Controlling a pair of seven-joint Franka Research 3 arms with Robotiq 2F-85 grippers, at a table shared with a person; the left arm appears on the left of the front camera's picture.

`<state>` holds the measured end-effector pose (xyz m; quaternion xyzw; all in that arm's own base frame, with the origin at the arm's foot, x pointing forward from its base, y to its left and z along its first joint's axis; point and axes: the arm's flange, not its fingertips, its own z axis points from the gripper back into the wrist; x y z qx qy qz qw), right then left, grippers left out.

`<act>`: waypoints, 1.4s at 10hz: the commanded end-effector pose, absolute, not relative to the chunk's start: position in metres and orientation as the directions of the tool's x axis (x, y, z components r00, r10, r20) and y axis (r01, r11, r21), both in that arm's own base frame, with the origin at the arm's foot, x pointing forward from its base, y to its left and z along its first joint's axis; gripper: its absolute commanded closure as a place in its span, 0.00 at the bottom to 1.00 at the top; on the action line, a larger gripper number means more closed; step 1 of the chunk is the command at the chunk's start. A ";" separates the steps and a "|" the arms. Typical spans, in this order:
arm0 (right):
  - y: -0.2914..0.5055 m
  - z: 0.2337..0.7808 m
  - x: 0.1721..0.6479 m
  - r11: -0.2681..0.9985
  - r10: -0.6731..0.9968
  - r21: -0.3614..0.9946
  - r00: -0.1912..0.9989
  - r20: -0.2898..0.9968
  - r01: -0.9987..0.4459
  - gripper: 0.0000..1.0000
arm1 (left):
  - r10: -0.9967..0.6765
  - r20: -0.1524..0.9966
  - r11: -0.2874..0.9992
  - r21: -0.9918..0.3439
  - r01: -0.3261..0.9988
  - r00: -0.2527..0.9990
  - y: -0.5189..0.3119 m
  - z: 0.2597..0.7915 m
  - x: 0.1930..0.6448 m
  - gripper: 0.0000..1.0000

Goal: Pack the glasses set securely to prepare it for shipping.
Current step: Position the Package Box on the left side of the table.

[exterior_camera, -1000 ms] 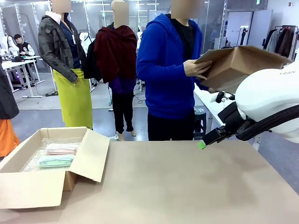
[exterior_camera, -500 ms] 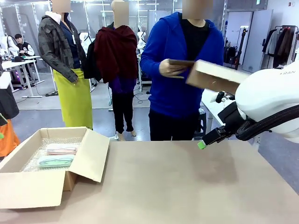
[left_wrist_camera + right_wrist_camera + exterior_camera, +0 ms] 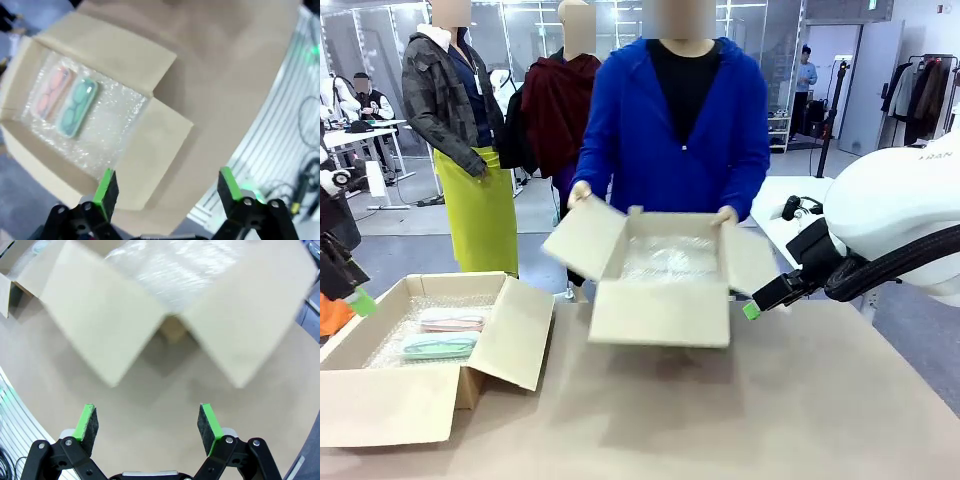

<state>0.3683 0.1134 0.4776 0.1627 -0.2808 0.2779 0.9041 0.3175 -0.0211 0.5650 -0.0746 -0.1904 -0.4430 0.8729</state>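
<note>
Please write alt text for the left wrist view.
An open box lined with bubble wrap holds a pink case and a green case side by side. The left gripper hangs above, jaws open.

I see the pink case (image 3: 452,320) and the mint case (image 3: 440,346) lying flat, side by side and nearly touching, on bubble wrap (image 3: 107,130) inside the open box (image 3: 390,405) at my left. Both have translucent tops.
</note>
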 end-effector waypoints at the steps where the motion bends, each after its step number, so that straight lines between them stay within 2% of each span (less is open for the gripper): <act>1: 0.114 0.478 0.369 0.785 0.418 0.132 0.675 0.609 -0.605 0.00 | -0.649 0.449 0.685 -0.004 0.728 0.614 -0.029 0.551 0.316 0.00; 3: 0.114 0.478 0.369 0.785 0.418 0.132 0.675 0.609 -0.605 0.00 | -0.646 0.518 0.619 -0.073 0.782 0.560 -0.001 0.545 0.329 0.00; 4: 0.114 0.478 0.369 0.785 0.418 0.132 0.675 0.609 -0.605 0.00 | -0.681 0.424 0.655 -0.011 0.755 0.597 -0.025 0.553 0.319 0.00; 14: 0.114 0.478 0.369 0.785 0.418 0.132 0.675 0.609 -0.605 0.00 | -0.681 0.424 0.655 -0.011 0.755 0.597 -0.025 0.553 0.319 0.00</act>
